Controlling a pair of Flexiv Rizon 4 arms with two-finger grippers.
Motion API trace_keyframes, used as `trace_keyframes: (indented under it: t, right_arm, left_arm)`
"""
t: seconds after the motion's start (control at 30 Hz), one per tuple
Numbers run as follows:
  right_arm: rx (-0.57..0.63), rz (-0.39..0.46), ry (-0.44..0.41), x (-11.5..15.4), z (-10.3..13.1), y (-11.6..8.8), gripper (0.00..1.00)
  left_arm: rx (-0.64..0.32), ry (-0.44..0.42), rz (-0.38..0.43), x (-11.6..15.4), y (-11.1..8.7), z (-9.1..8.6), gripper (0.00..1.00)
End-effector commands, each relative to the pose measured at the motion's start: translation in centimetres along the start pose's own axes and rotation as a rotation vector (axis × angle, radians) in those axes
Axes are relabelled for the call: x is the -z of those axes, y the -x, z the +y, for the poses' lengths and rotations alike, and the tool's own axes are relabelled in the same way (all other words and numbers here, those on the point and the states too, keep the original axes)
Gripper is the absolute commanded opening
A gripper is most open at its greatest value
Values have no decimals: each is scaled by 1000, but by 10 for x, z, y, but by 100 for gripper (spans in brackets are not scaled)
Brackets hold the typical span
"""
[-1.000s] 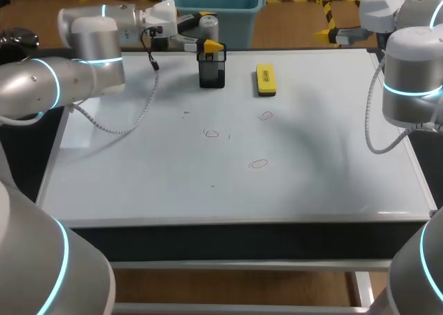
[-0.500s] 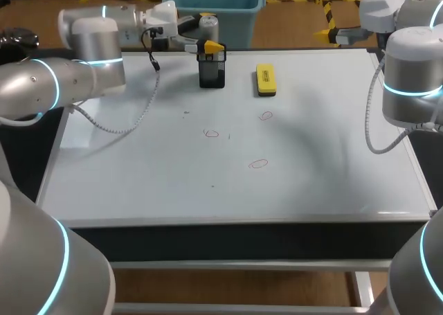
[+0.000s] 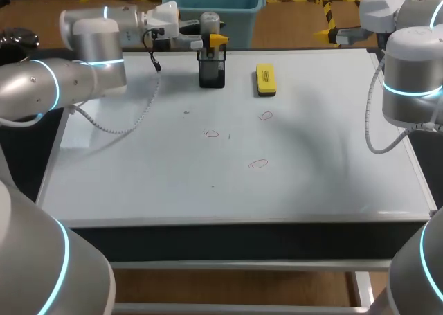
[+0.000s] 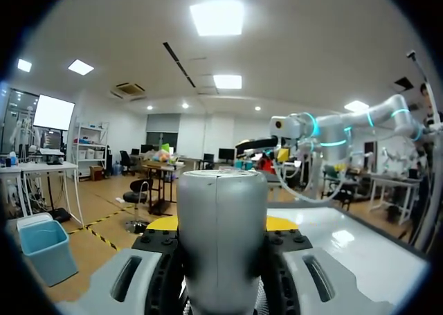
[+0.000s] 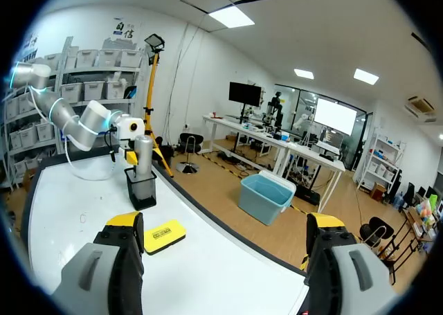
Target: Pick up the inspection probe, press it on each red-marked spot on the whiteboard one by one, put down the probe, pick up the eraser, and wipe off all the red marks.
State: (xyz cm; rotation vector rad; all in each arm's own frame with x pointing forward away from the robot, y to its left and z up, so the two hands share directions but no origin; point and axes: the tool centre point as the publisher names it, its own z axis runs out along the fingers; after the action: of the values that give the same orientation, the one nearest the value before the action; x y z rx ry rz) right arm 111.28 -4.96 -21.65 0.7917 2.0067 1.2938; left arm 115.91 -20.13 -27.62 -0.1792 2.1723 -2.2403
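Observation:
The inspection probe (image 3: 210, 21), a grey cylinder, stands upright in a black holder (image 3: 212, 73) at the whiteboard's far edge. My left gripper (image 3: 212, 39) comes in sideways and is shut on the probe's upper part. In the left wrist view the probe (image 4: 221, 239) fills the gap between the fingers of my left gripper (image 4: 221, 223). The yellow eraser (image 3: 265, 79) lies right of the holder. Three red marks (image 3: 211, 133) (image 3: 266, 115) (image 3: 258, 164) are drawn mid-board. My right gripper (image 5: 225, 225) is open and holds nothing, high beyond the board's far right corner, facing the eraser (image 5: 165, 235) and the probe (image 5: 143, 156).
The whiteboard (image 3: 138, 176) covers the table, bare around the marks. A blue bin (image 3: 214, 7) stands behind the far edge. My right arm (image 3: 412, 66) stands over the board's right edge.
My left gripper's fingers have closed in on the probe's upper part. The probe still stands in the holder. My right arm has kept still.

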Motion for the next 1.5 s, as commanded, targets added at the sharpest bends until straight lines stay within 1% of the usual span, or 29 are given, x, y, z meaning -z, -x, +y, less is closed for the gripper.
trace_keyframes:
  t: [0.03, 0.17, 0.53, 0.73, 0.97, 1.17, 1.3, 1.37, 1.5]
  right_arm:
    - [0, 1, -1, 0, 0, 0, 100]
    - [0, 1, -1, 0, 0, 0, 100]
    - [0, 1, -1, 0, 0, 0, 100]
    - [0, 1, -1, 0, 0, 0, 100]
    - [0, 1, -1, 0, 0, 0, 100]
    - [0, 1, -1, 0, 0, 0, 100]
    - [0, 1, -1, 0, 0, 0, 100]
    - [0, 1, -1, 0, 0, 0, 100]
    - [0, 1, -1, 0, 0, 0, 100]
  left_arm:
    - [-1, 5, -3, 1, -4, -2, 0]
    - [-7, 6, -2, 1, -8, -7, 0]
    - [-55, 2, 0, 4, -18, -26, 0]
    - [-77, 2, -5, 6, -21, -40, 0]
    - [-121, -1, 3, 7, -25, -63, 0]
    - [-161, -13, 20, 8, -28, -87, 0]
    - [-154, -28, 25, 9, -31, -99, 0]
    - [-108, -26, 26, 9, -33, -104, 0]
    - [-107, -38, 6, 13, -41, -115, 0]
